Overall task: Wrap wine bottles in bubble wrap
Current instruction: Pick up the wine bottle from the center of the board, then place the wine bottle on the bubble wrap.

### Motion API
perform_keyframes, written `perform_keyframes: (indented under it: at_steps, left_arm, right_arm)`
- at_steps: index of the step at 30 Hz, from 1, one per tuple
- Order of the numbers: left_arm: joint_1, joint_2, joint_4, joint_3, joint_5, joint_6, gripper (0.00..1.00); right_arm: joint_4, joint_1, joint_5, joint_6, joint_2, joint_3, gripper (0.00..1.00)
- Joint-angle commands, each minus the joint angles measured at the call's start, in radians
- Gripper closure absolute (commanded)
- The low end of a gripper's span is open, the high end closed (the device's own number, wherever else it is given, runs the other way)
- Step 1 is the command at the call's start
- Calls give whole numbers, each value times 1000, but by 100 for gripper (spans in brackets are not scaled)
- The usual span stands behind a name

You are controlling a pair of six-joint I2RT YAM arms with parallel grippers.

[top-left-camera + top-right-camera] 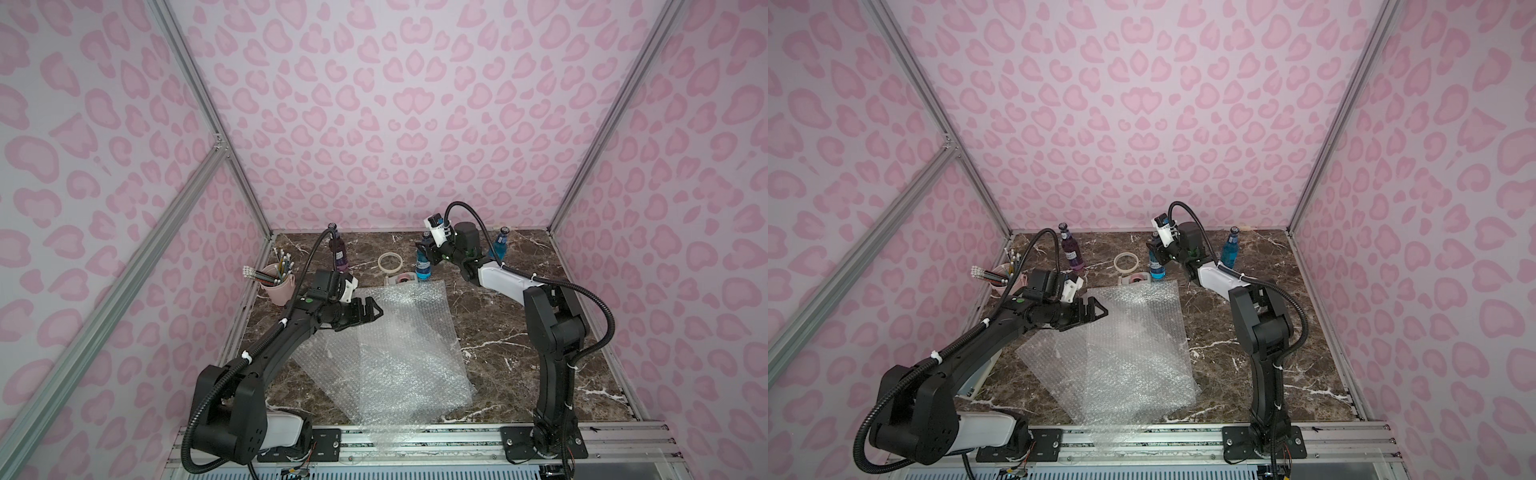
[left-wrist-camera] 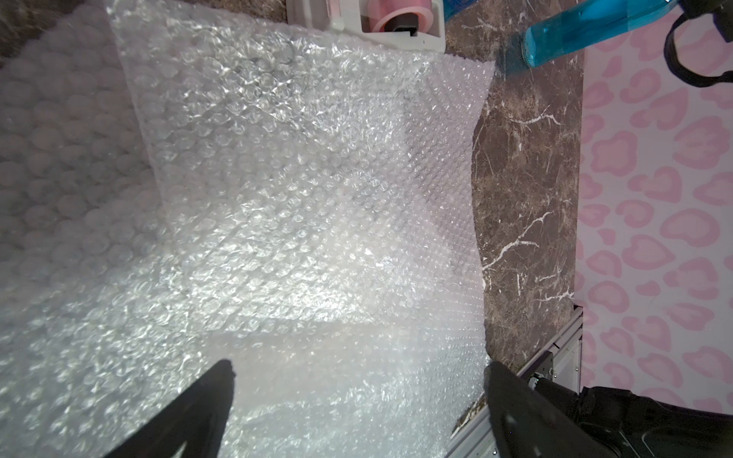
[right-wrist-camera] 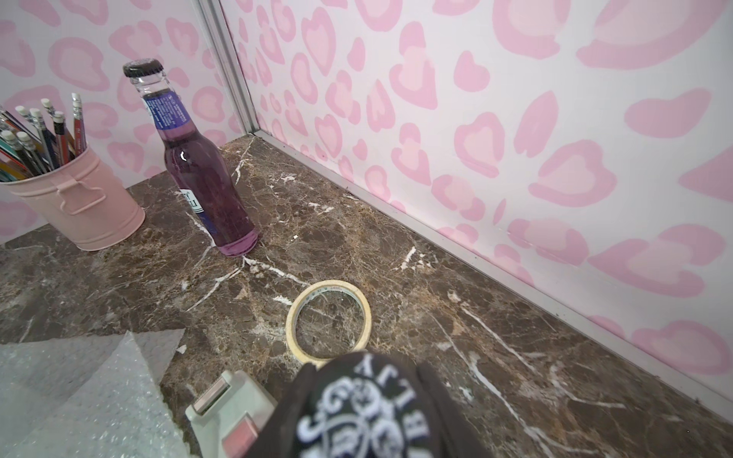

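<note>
The blue bottle (image 1: 423,270) is taken at the neck by the right gripper (image 1: 425,252); the jaws are seen closed in on either side of the dark cap (image 3: 373,400), with no gap to be made out in the right wrist view; the bottle is held upright, its base down by the table (image 1: 498,332), though whether it is lifted clear cannot be told; just beside that base, on the side toward the left jaws, the tape dispenser (image 1: 400,279) is found, and just beyond it the pale tape roll (image 1: 390,262) is laid flat; further out ahead of the right jaws the purple bottle (image 3: 206,178) is stood upright, with the pink cup (image 3: 83,206) of pencils beside it; behind the right jaws, past the arm, the second blue bottle (image 1: 498,246) is stood near the back wall; the bubble wrap (image 1: 399,345) is spread in overlapping sheets between the two arms, its far edge reaching near the gripped bottle's base, its near end draped over the front rail; over its left side the left gripper (image 1: 372,316) is hung, jaws spread wide with nothing between them; the wrap is seen below and ahead of those fingertips (image 2: 214,396) in the left wrist view.
</note>
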Motion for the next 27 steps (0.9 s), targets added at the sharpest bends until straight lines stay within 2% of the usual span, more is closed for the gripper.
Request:
perform_keyframes:
  at_steps: [1, 4, 7, 13, 17, 21, 27]
  left_arm:
    - [-1, 5, 19, 10, 6, 12, 0]
    - [0, 10, 21, 13, 5, 13, 0]
    - [0, 18, 21, 21, 6, 14, 0]
    - [0, 35, 12, 46, 7, 25, 0]
    - [0, 49, 5, 62, 16, 31, 0]
    - [0, 53, -6, 67, 19, 29, 0]
    - [0, 68, -45, 70, 23, 37, 0]
  right_arm:
    - [34, 5, 36, -42, -9, -10, 73]
    - [35, 3, 65, -63, -35, -19, 84]
    - [54, -4, 75, -74, -80, -36, 91]
    - [90, -22, 53, -94, -252, -99, 95]
    - [77, -23, -20, -118, -398, -186, 98]
    - [-17, 1, -83, -133, -553, -303, 98]
    - [-185, 71, -68, -175, -767, -513, 99]
